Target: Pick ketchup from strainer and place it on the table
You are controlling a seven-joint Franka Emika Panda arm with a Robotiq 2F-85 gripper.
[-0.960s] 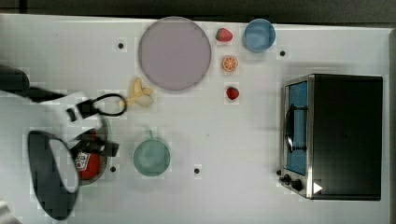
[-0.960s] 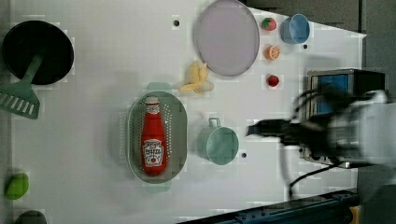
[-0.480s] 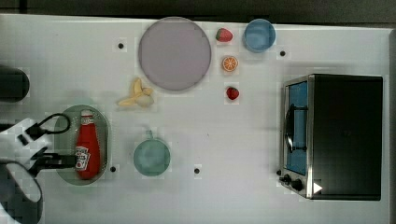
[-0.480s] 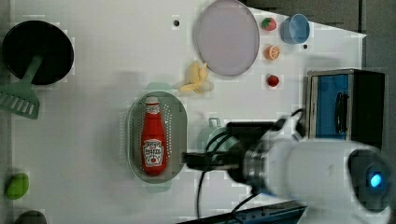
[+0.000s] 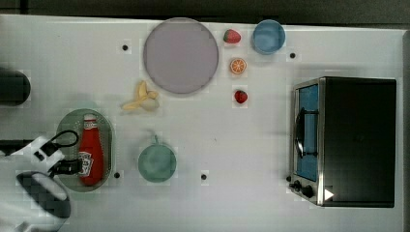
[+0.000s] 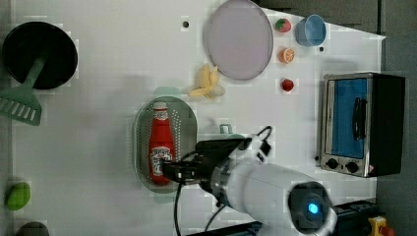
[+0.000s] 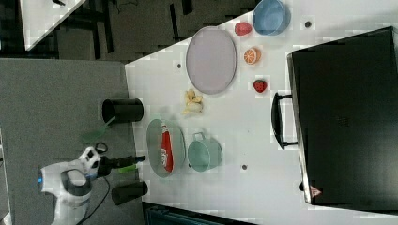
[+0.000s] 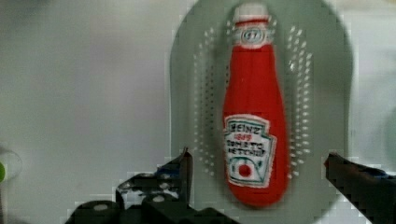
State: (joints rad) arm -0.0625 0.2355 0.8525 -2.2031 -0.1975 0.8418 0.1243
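Note:
The ketchup [image 5: 91,150], a red squeeze bottle with a white cap and label, lies lengthwise in the pale green strainer [image 5: 72,123] on the white table [image 5: 232,145]. My gripper [image 5: 71,166] hangs over the bottle's base end, open and holding nothing. In the wrist view the ketchup [image 8: 252,121] lies between the two dark fingertips [image 8: 184,161], which stand wide apart over the strainer [image 8: 322,93]. In the left view the gripper [image 6: 172,172] is over the ketchup's [image 6: 160,147] label end. In the right view the gripper [image 7: 138,160] appears beside the strainer [image 7: 155,140].
A teal mug [image 5: 157,163] stands close to the strainer on the top view's right. A banana [image 5: 141,99], a grey-lilac plate [image 5: 180,55], strawberries [image 5: 241,96], an orange half [image 5: 237,65] and a blue bowl [image 5: 269,36] lie farther off. A toaster oven [image 5: 343,140] fills the top view's right side.
The arm has moved a little sideways and down and its gripper now hangs over the ketchup's base end. The gripper stayed open. Ketchup and strainer have not moved.

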